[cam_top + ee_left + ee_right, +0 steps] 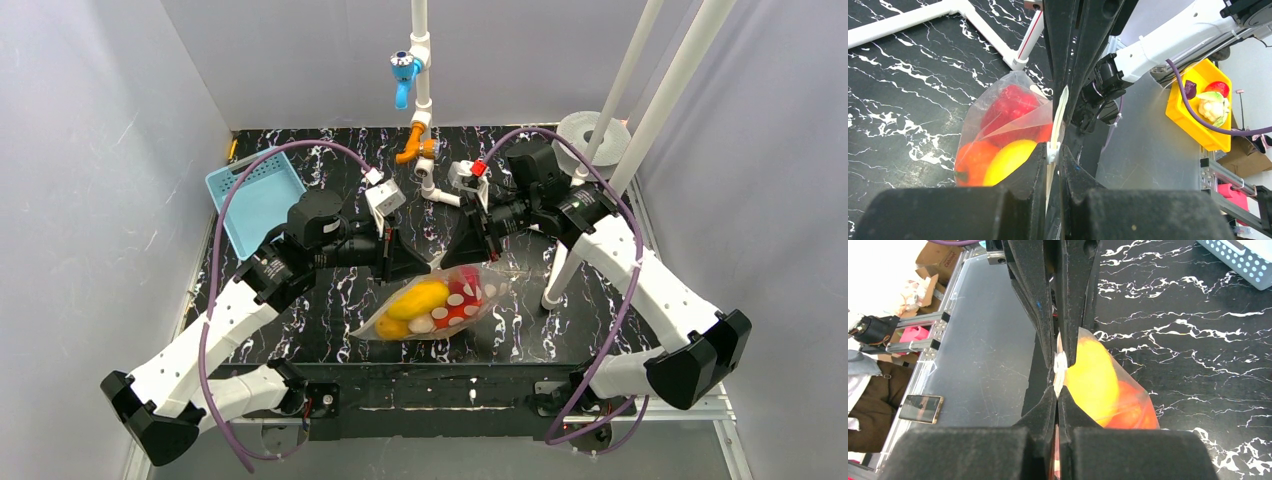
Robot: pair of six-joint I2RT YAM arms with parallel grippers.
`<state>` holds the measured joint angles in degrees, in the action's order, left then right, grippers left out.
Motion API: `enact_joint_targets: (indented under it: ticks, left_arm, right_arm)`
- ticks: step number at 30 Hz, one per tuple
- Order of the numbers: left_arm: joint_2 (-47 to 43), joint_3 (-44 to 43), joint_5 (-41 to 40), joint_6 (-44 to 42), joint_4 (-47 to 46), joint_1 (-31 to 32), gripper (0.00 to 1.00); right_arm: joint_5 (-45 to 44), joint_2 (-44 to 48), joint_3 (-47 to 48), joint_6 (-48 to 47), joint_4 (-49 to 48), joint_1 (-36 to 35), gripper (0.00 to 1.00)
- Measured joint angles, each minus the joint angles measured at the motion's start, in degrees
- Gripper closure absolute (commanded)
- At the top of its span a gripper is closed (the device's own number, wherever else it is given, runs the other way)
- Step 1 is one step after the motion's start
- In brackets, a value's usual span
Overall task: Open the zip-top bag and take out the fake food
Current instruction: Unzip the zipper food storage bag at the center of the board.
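Note:
The zip-top bag (435, 305) is clear plastic with white dots and hangs by its top edge between my two grippers above the black marble table (300, 330). Inside it lies the fake food (420, 298): a yellow piece, an orange piece and a red piece. My left gripper (425, 266) is shut on the bag's top strip, and a small white clip shows at its fingertips (1040, 152). My right gripper (456, 258) faces it, shut on the same top edge. In the right wrist view the yellow piece (1093, 380) bulges just beside the right gripper (1058, 390).
A light blue perforated basket (255, 195) stands at the back left. A white pipe frame with a blue valve (403, 75) and an orange fitting (415, 145) rises at the back. A white post (560, 275) stands right of the bag. A yellow bin (1200, 112) sits off the table.

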<state>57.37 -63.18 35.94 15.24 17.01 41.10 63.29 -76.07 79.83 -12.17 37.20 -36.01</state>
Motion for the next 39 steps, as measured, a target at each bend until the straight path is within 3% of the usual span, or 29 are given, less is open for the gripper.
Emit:
enact_joint_targets:
  ticks: [39]
  left_arm:
    - [-7.49,2.37,-5.37,-9.93,11.66,0.0,1.0]
  right_arm:
    - [0.27,1.71,0.0,-0.01,0.32,1.99,0.99]
